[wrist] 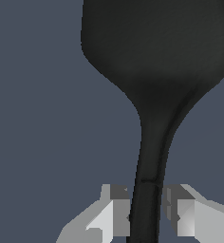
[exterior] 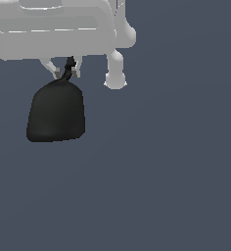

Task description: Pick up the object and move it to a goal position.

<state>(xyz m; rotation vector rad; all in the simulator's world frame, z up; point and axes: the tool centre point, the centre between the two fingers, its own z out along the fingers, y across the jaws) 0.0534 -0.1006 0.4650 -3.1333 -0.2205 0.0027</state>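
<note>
The object [exterior: 56, 112] is a matte black spatula with a broad flat blade, at the exterior view's left. Its thin black stem [exterior: 68, 66] rises into my white gripper [exterior: 67, 72], directly above it. In the wrist view the blade [wrist: 156, 47] narrows into the stem [wrist: 147, 190], which runs between my gripper's [wrist: 146, 213] two fingers. The jaws stand close on both sides of the stem, shut on it. The stem's tip is hidden behind the fingers.
The white hand and arm body [exterior: 54, 29] fills the top left of the exterior view, with a white rounded part [exterior: 116, 73] hanging to the spatula's right. Everything else is a plain dark grey-blue background [exterior: 161, 171].
</note>
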